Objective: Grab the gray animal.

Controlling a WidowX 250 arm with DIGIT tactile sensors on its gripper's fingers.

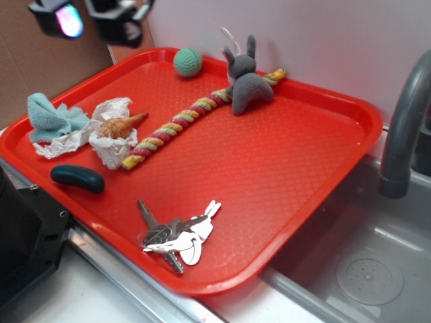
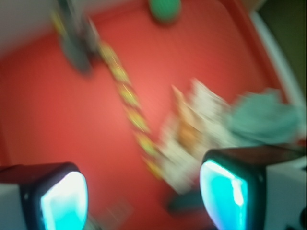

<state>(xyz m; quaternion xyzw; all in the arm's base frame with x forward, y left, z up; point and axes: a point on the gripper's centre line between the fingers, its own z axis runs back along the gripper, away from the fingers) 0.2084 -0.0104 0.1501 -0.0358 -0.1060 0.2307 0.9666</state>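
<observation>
I see my end effector (image 2: 144,196) hanging released, holding nothing, above the red tray (image 1: 289,182); the gray animal (image 1: 246,81) sits at twelve o'clock against the braided rope (image 1: 182,124).

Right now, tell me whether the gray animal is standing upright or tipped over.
Tipped over. The gray animal lies on the red tray, draped over the braided rope. Nothing is gripping it.
</observation>
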